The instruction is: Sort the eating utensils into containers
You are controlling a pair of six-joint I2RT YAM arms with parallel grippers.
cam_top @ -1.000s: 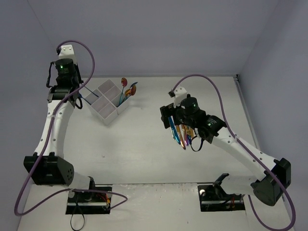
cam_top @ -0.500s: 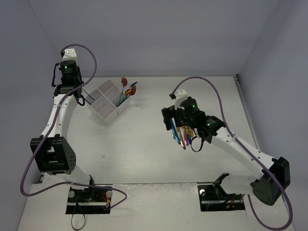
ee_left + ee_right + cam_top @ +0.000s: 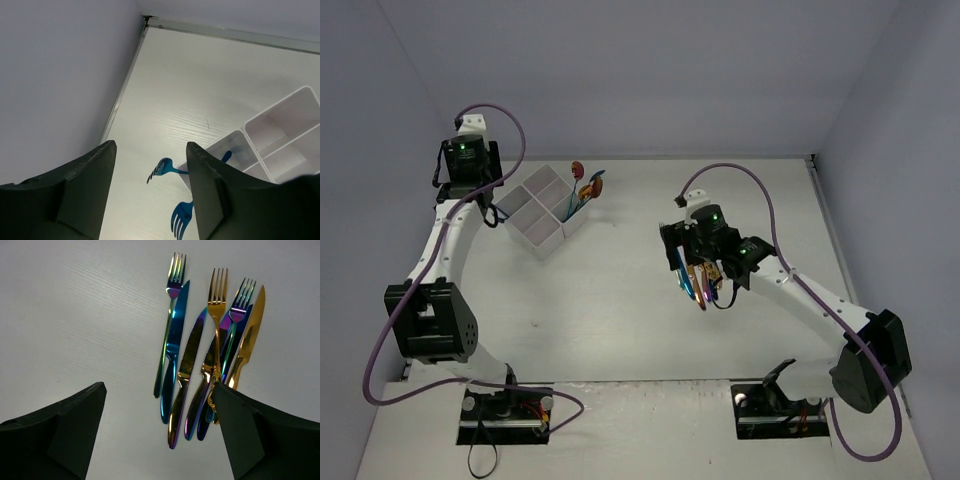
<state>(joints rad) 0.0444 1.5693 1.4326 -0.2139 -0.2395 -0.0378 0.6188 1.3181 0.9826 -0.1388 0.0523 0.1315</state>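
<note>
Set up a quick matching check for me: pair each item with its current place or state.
Items:
A. blue forks
B. gold fork
C. left gripper
D. right gripper

Places or states:
1. open above the loose pile on the table
2. lying flat among the knives
3. in a compartment of the white box, tines poking out over its wall
4. open and empty, near the white box

Pairs: A-3, B-2, C-4, D-1
</note>
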